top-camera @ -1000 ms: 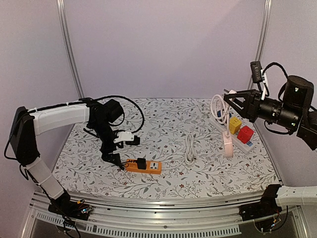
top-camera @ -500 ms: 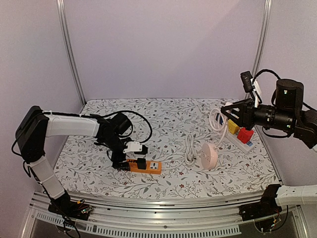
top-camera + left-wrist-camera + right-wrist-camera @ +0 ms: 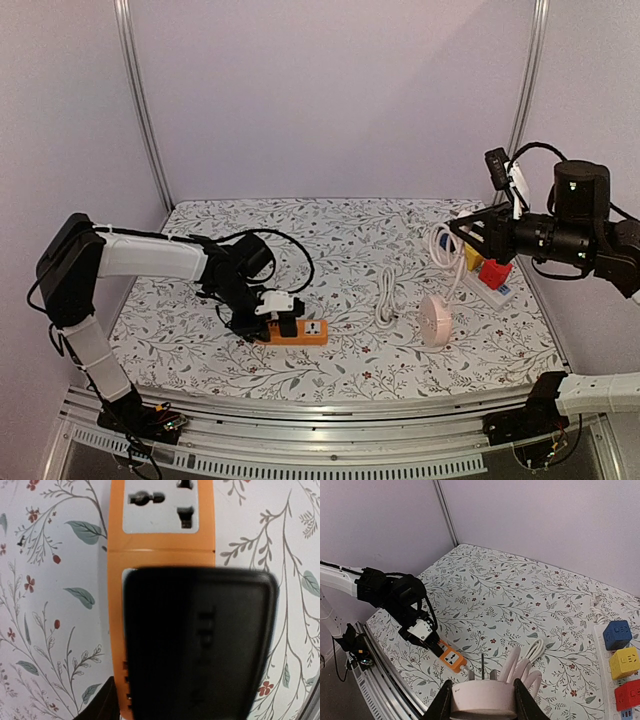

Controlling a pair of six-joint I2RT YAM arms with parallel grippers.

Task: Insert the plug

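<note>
My right gripper (image 3: 484, 702) is shut on a small round pink plug (image 3: 482, 697), its prongs pointing away from the camera. In the top view that gripper (image 3: 458, 230) hovers high over the table's right side. An orange power strip (image 3: 308, 334) lies at the front left, with a free white socket (image 3: 160, 505) and a black adapter (image 3: 200, 645) plugged into its other end. My left gripper (image 3: 275, 318) is down at the strip's left end, beside that adapter (image 3: 287, 328). Its fingers (image 3: 102, 706) straddle the strip's end, and orange strip shows in the gap, so the jaws stand open.
A large pink disc (image 3: 435, 320) hangs on the plug's cord, low by the table. A coiled white cable (image 3: 385, 300) lies mid-table. A white power strip (image 3: 500, 292) at the right carries yellow (image 3: 472, 250) and red (image 3: 492, 272) cube adapters. Walls and frame posts enclose the table.
My left gripper came down and rightward to the orange strip's left end, and its jaws narrowed. My right gripper sank a little, and the pink disc swung left, then partway back.
</note>
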